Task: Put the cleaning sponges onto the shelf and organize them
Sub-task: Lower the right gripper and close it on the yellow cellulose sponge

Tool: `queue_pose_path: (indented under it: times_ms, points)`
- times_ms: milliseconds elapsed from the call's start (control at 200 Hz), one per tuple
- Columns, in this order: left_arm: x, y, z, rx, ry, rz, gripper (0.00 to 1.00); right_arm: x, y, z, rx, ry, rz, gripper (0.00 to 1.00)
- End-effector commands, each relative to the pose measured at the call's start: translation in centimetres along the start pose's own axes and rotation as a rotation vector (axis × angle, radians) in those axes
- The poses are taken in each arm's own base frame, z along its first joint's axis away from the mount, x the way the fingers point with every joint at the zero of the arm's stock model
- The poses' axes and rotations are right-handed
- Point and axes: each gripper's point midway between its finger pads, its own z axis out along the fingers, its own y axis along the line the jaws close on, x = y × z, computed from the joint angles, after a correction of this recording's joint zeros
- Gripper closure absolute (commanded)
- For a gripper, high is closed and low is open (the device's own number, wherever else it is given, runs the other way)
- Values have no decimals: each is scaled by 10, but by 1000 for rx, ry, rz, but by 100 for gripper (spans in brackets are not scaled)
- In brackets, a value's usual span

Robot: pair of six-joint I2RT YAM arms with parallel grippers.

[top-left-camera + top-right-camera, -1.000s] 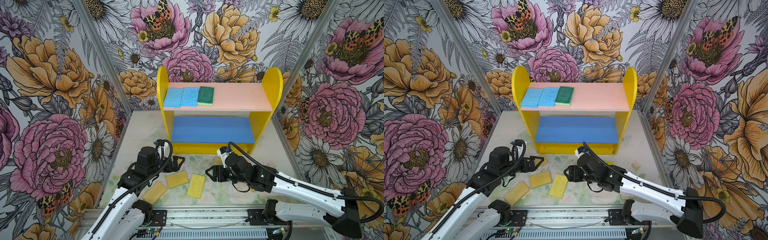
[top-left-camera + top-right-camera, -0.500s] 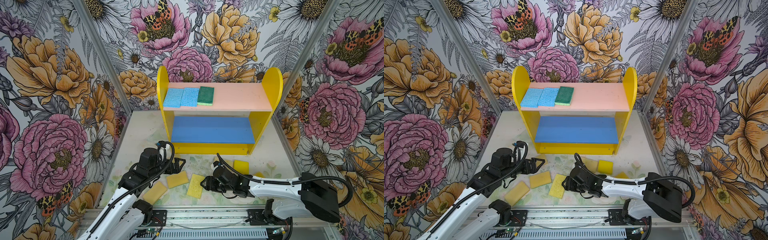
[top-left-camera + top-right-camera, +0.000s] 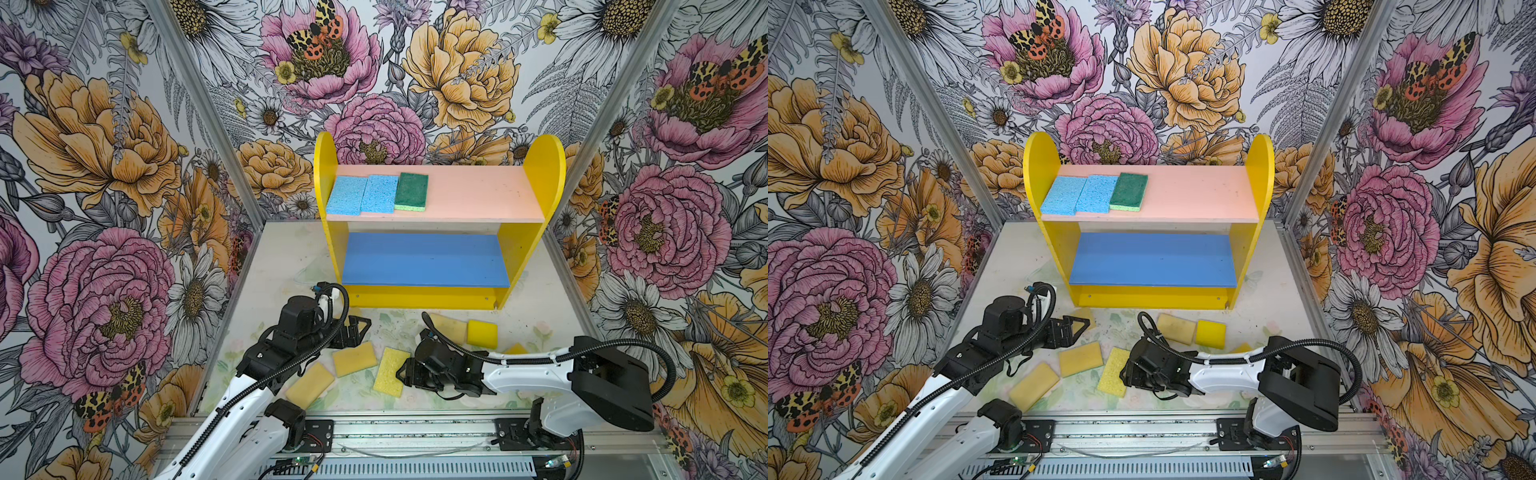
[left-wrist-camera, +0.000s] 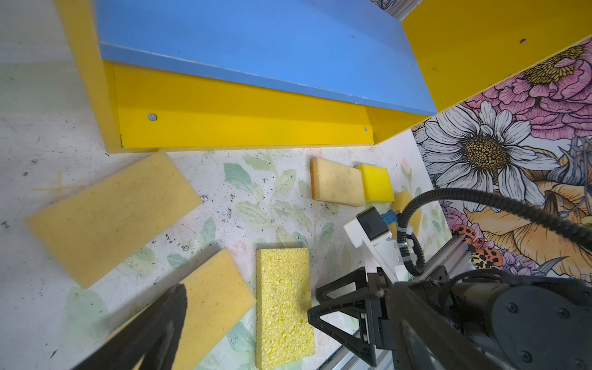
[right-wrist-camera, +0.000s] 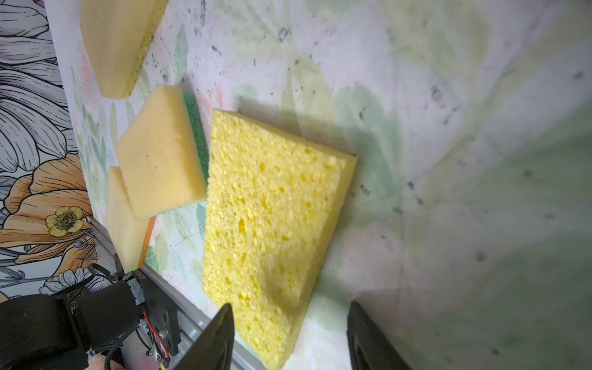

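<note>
Pink shelf board (image 3: 478, 195) holding two blue sponges (image 3: 344, 201) (image 3: 379, 193), green sponge (image 3: 411, 191) — left gripper (image 3: 361, 332) agape, right gripper (image 3: 402, 374) parted astride yellow sponge (image 3: 390, 372)

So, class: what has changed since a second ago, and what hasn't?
The right gripper dropped low and came forward, its open jaws narrowing astride the end of the porous sponge, not yet clamped. That uncovered the tan sponge and bright yellow sponge by the shelf. Nothing was lifted or released. The left gripper barely shifted, open; no sponge has moved.
</note>
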Motion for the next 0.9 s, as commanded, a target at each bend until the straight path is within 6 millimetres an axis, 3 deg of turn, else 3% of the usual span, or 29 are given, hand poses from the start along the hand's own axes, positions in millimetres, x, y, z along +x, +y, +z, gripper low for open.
queue_pose_path:
  times_ms: [0,290,475,685,895]
  points:
    - [-9,-1,-5,-13,-32,14,1,-1,13,5,-7,4,-11,44]
    - [-7,-4,-5,-3,-31,20,1,-12,10,17,33,-17,-26,54]
    - [-5,-7,-7,-1,-32,29,1,-15,5,21,56,-32,-21,71]
    - [-6,-8,-8,1,-40,30,1,-24,4,5,46,-93,-18,97]
    - [-2,-16,-2,49,20,-9,1,-43,13,-20,-18,-139,-71,100]
